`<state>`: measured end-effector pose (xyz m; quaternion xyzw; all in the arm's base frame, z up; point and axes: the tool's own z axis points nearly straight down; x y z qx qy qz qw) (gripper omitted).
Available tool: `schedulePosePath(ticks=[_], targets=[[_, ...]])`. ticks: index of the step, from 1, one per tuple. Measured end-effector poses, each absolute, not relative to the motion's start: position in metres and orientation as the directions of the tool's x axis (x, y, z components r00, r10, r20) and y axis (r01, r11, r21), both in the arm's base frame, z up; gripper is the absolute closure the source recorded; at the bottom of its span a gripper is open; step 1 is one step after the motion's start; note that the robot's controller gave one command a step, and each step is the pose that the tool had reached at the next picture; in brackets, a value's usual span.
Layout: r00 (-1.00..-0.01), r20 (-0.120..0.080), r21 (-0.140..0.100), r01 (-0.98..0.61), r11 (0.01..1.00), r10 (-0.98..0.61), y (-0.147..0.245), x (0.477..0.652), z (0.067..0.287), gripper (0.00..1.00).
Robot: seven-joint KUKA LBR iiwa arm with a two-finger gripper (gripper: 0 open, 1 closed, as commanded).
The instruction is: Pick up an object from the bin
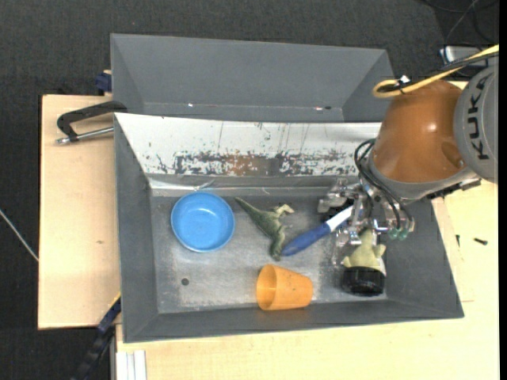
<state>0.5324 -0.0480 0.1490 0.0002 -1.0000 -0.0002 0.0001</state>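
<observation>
So the gripper is down low at the right end of the bin, right by the white tip of a blue stick-like thing (pen or toothbrush, hard to say) that lies slanted toward the middle. I honestly can't tell if the gripper is open or closed, so I wouldn't call anything grabbed. Just in front of it sits a stubby black-and-cream cap-like thing, close enough to be the target too. A green toy dinosaur touches the stick's other end, an orange cup lies on its side near the front wall, and a blue bowl sits well apart on the left. My read: reach done, grasp and lift left.
</observation>
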Motion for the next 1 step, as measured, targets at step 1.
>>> schedulePosePath(ticks=[1], targets=[[-0.997, -0.006, 0.0, -0.077, 0.997, -0.077, -0.0438, 0.5339, 0.0707, 0.0]])
